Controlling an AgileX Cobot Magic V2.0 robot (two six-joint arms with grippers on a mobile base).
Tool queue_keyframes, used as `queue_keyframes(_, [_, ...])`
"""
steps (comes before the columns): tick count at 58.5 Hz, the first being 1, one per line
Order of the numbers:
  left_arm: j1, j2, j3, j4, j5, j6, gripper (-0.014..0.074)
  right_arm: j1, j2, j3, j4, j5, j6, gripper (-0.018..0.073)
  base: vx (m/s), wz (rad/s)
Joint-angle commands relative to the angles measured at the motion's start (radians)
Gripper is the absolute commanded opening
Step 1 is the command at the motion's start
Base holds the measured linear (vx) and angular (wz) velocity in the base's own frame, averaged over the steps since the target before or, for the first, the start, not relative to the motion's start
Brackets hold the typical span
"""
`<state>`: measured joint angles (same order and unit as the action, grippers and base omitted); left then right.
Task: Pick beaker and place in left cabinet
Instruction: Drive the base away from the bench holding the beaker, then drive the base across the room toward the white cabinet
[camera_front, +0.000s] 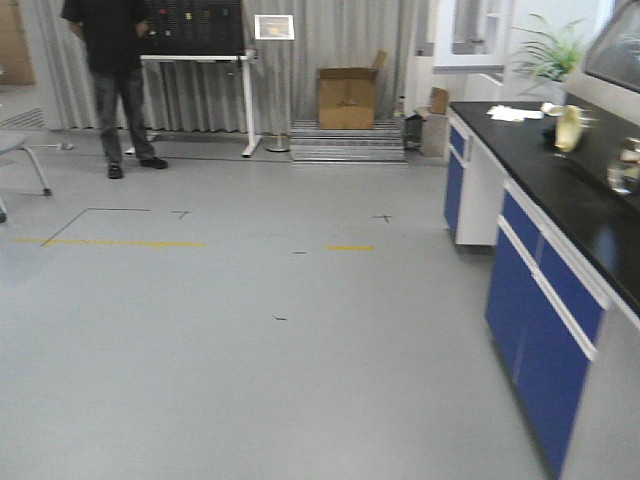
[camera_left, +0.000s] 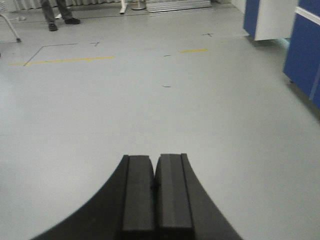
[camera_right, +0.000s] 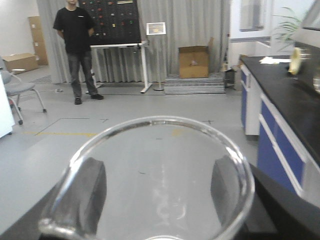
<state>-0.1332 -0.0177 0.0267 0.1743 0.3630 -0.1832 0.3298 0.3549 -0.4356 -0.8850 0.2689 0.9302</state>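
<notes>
1. The right gripper (camera_right: 159, 189) carries the beaker (camera_right: 150, 165), with its dark pads (camera_right: 90, 190) pressed to opposite sides of the clear wall just under the rim. The left gripper (camera_left: 156, 185) hangs over the grey floor (camera_left: 150, 110) with its jaws pressed together and nothing between them.
2. A white cabinet with a glass door shows at the upper right. A black-topped counter (camera_front: 560, 190) with blue doors runs along the right, and a man (camera_front: 115, 60) stands at the far end of the room.
3. The likeliest trouble is a slip. Smooth glass is pinched high on the wall by two narrow pads, so a jolt from the rolling base could let it slide down or swing. How firmly it is held cannot be told.
4. A second hazard is a knock. The counter edge lies near on the right, and a shelf lip would shatter the glass if the arm swings in low.
5. The beaker stands upright with its mouth open to the ceiling and its long axis roughly vertical. The little spout points to the lower left of the wrist view, back toward the camera. Its base is out of frame.
</notes>
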Motion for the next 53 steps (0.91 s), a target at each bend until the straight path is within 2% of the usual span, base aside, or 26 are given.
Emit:
queue_keyframes(1, [0.001,-0.011,-0.012,0.0,-0.075,-0.004,0.0004,-0.003,0.006,-0.029,-0.021,-0.053,-0.008,-0.0003,0.59,0.35])
queue_keyframes(26, [0.001,-0.011,-0.012,0.0,-0.075,-0.004,0.0004,-0.003,0.006,-0.029,-0.021,-0.053,-0.008,-0.0003,0.63,0.22])
queue_keyframes(53, [0.001,-0.011,-0.012,0.0,-0.075,-0.004,0.0004,-0.003,0.006,-0.029,-0.021,-0.053,-0.008,-0.0003,0.72,-0.04])
